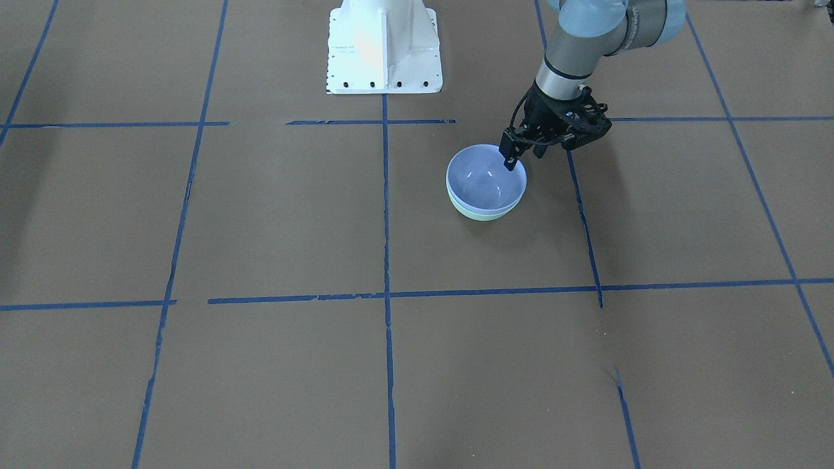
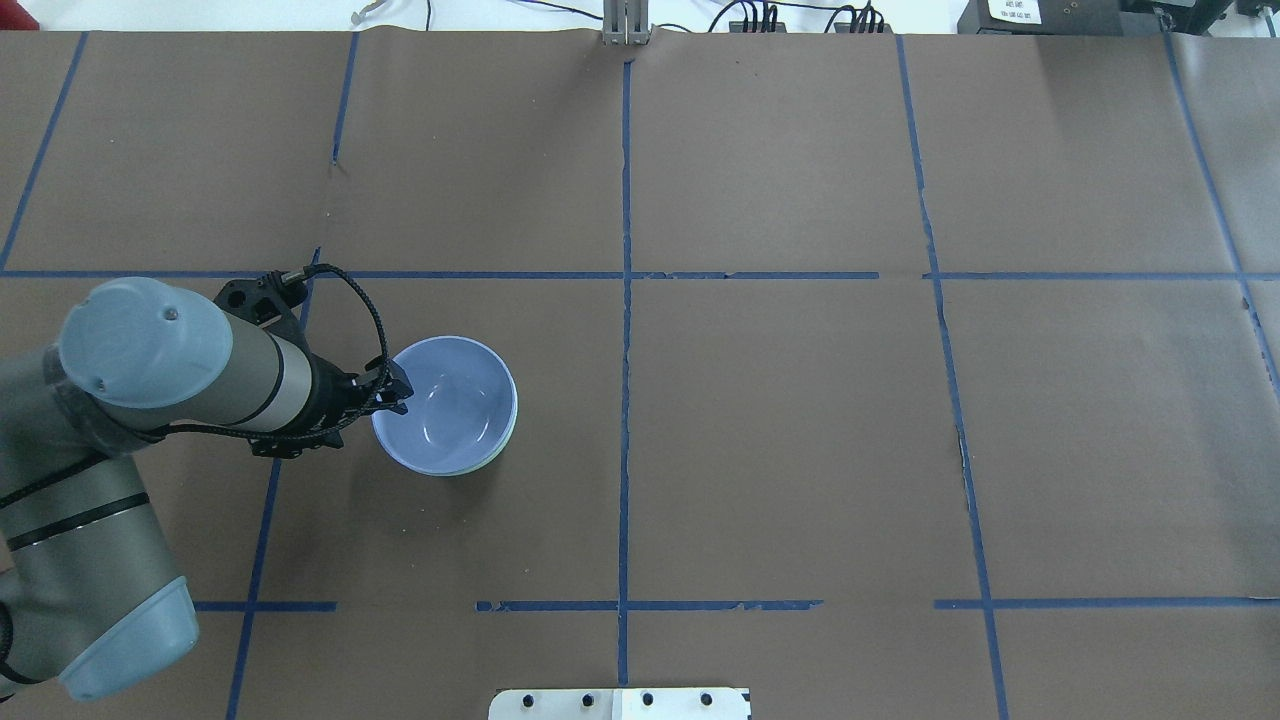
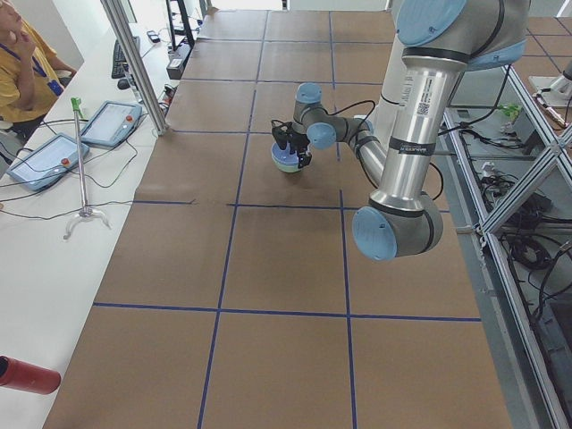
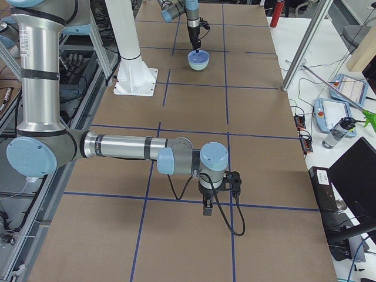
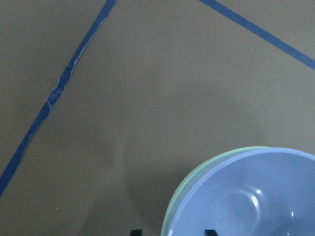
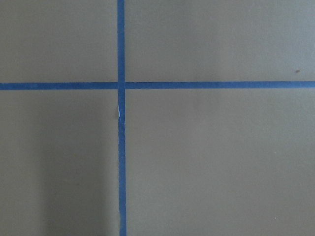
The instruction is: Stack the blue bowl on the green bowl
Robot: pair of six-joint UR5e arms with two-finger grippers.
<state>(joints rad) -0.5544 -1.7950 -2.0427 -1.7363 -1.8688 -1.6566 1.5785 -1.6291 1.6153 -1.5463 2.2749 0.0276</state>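
Note:
The pale blue bowl [image 1: 485,179] [image 2: 450,400] [image 5: 256,196] sits nested upright inside the mint-green bowl [image 1: 482,215] [image 5: 212,160], of which only a thin rim and lower edge show. My left gripper [image 1: 524,159] [image 2: 400,390] stands open at the stack's left rim, with one finger inside the blue bowl and one outside. In the left wrist view the two fingertips [image 5: 210,231] straddle the rim with a wide gap. My right gripper [image 4: 208,207] hangs low over bare table far from the bowls; I cannot tell its state.
Blue tape lines divide the brown paper table cover [image 2: 800,420] into squares. The white robot base [image 1: 384,45] stands at the robot's edge. Beyond the far edge are teach pendants [image 3: 107,121] and a seated person [image 3: 22,71].

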